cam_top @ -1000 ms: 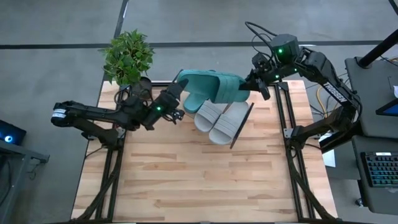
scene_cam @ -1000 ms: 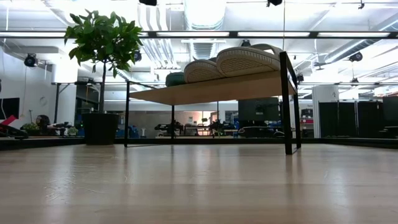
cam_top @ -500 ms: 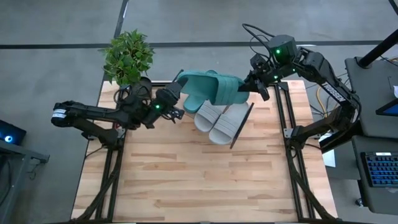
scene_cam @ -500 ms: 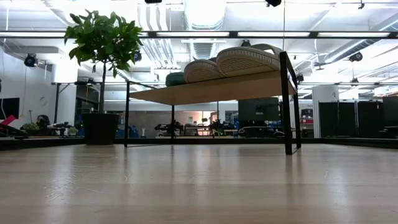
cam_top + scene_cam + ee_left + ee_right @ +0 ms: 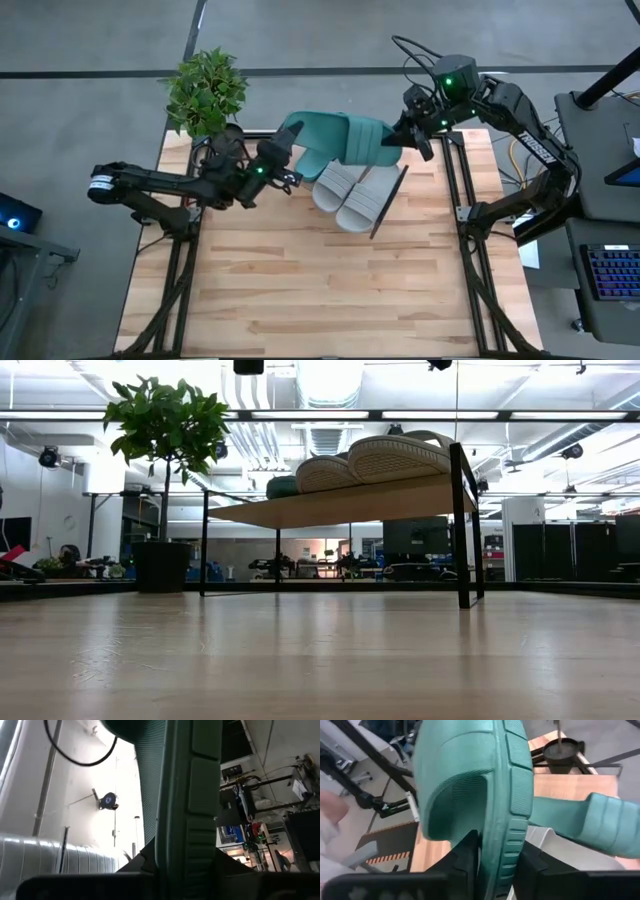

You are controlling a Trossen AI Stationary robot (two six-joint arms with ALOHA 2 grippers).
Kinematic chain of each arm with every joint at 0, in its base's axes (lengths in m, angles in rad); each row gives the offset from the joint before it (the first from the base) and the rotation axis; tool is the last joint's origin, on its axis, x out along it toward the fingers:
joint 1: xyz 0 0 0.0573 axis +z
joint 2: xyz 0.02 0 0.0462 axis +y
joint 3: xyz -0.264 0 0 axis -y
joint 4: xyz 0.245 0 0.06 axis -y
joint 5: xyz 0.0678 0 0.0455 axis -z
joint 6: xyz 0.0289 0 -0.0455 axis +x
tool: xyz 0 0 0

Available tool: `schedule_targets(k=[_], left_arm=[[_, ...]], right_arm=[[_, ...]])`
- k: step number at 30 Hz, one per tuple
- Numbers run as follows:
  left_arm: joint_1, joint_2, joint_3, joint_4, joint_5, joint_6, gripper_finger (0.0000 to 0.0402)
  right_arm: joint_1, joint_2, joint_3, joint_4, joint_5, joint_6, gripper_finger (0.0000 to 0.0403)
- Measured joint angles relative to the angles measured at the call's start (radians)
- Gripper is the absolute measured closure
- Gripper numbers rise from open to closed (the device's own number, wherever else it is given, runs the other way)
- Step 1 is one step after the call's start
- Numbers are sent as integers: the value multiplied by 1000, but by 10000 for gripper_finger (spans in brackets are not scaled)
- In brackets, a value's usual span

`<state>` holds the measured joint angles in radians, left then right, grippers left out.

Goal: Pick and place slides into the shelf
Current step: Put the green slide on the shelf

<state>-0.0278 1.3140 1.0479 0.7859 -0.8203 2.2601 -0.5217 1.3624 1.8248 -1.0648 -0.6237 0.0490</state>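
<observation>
One teal slide (image 5: 345, 138) hangs in the air above the shelf (image 5: 340, 505), between my two grippers. My left gripper (image 5: 287, 152) is shut on its left end and my right gripper (image 5: 402, 136) on its right end. A second teal slide (image 5: 314, 166) lies on the shelf's far part, half hidden under the held one. Two light grey slides (image 5: 355, 195) lie side by side on the board, soles down, also seen in the low view (image 5: 395, 457). My left gripper pinches the held slide's sole (image 5: 200, 825) at its left end between the two fingers. It comes from the table's left, slanting upward. That end is clear of the shelf and the sole stands on edge. My right gripper has the sole's rim (image 5: 514, 845) between its two fingers (image 5: 470, 852), one on the footbed side by the strap, one on the underside. The fingers come from the table's far right, slanting down. The slide is lifted clear, on edge.
A potted plant (image 5: 205, 92) stands at the table's far left corner, close behind my left arm. The shelf's black wire frame (image 5: 392, 198) rises at its near right side. The near half of the wooden table (image 5: 320, 290) lies bare.
My left gripper has rolled a little at the teal slide's left end, and that end has twisted with it. The slide stays in the air between both grippers. My right gripper has kept its place.
</observation>
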Motion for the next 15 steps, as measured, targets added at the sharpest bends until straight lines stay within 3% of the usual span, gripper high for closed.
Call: schedule_targets(k=[3, 8, 15], left_arm=[[0, 0, -1, 54, -14, 5, 354], [1, -8, -1, 80, -85, -3, 354], [5, -7, -1, 154, -176, -8, 354]], right_arm=[[0, -1, 7, 11, 61, 3, 310], [2, -11, 43, 32, 264, -34, 306], [2, -29, 86, 129, 313, -82, 315]])
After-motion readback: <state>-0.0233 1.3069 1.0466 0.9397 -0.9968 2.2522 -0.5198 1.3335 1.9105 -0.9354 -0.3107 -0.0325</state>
